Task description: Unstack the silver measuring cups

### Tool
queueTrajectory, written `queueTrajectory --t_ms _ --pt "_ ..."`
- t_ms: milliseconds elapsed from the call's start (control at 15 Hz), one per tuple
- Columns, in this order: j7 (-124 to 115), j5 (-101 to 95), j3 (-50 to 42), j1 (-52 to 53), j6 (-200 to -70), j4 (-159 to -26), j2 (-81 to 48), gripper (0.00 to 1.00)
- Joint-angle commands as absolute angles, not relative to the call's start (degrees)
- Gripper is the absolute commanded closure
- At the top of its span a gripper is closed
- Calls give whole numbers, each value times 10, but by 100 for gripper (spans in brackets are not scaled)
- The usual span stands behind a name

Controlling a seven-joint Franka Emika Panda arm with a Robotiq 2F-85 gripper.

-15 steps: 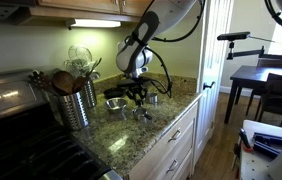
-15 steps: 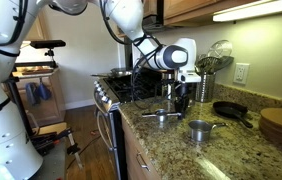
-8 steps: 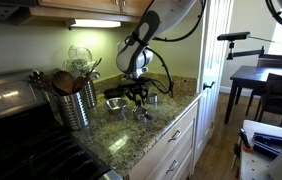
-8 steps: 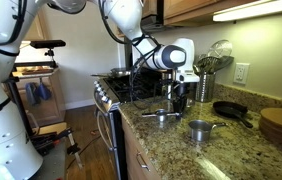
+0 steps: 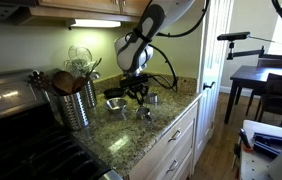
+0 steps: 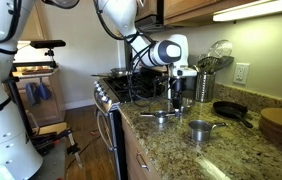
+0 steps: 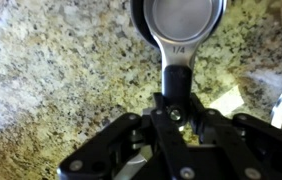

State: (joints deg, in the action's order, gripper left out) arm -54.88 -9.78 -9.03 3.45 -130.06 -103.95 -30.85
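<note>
As seen in both exterior views, counter: speckled granite counter [image 5: 131, 138] [image 6: 171, 152], carrying the canister, pan and cups listed below.
Stove: dark stove [image 6: 129, 88], just beside the utensil canister [image 5: 78, 104] [image 6: 203, 88].
Arm: 1 white arm [image 5: 141, 45] [image 6: 153, 52], bent down over the granite on the canister's side away from the stove.
Canister: tall, ribbed, metal, upright near the back wall, stuffed with wooden utensils and a wire whisk.
Pan: dark round pan [image 6: 231, 110], flat on the granite near the canister's foot, on the side away from the stove.
Gripper: black gripper [image 5: 138, 95] [image 6: 176, 101] [image 7: 176, 98], pointing down, near the canister but clear of it; 2 fingers drawn in tight on a flat handle [image 7: 176, 58].
Task set: silver measuring cups, the gripped one in or just over another, on the granite on the arm's side of the canister.
Gripped cup: small measuring cup [image 7: 181, 18], clamped by the handle end, bowl opening upward; lifted or resting in the cup beneath, cannot tell.
Loose cups: wide cup [image 5: 114, 103] between canister and gripper; upright cup [image 6: 199, 129] nearer the counter's front edge than the canister, apart from the gripper.
</note>
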Motion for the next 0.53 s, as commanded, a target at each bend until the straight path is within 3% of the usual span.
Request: queueTrajectory --t_ms 0,467 --pt "-530 -115 -96 43 -1306 -1081 -271 87" --pt "-514 -121 -98 43 -1297 -1081 -267 87"
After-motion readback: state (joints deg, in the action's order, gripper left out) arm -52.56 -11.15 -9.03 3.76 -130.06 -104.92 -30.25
